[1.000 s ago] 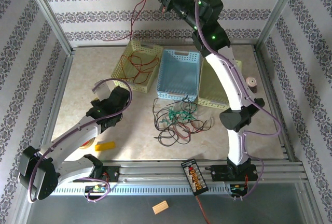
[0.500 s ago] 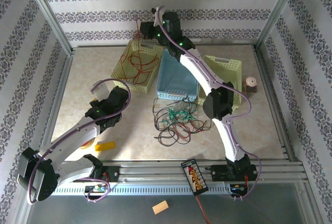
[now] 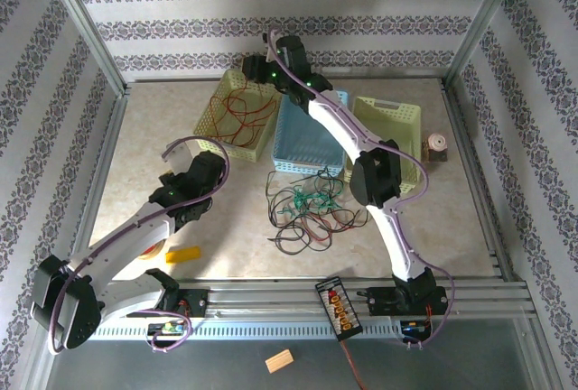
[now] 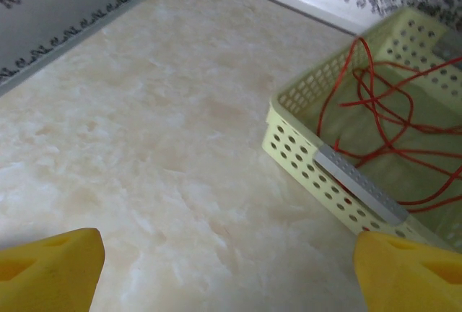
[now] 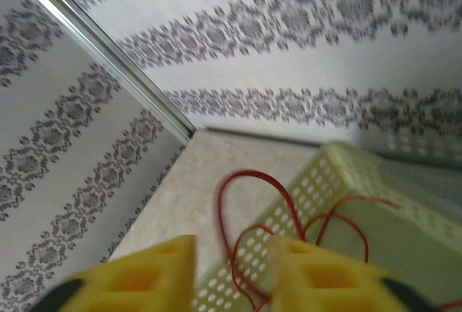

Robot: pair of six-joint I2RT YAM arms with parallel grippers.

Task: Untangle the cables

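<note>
Right claw [image 5: 231, 254] hangs half-open over a pale yellow perforated plastic basket [image 5: 317, 182], thin red wire [image 5: 221, 207] slack below. Looks light, floppy, snaggy; I'd pinch one loop.

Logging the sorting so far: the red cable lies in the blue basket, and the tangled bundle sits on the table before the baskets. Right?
No: the top external view shows the red cable in the yellow basket left of the blue basket. The tangled bundle does sit on the table before the baskets.
</note>
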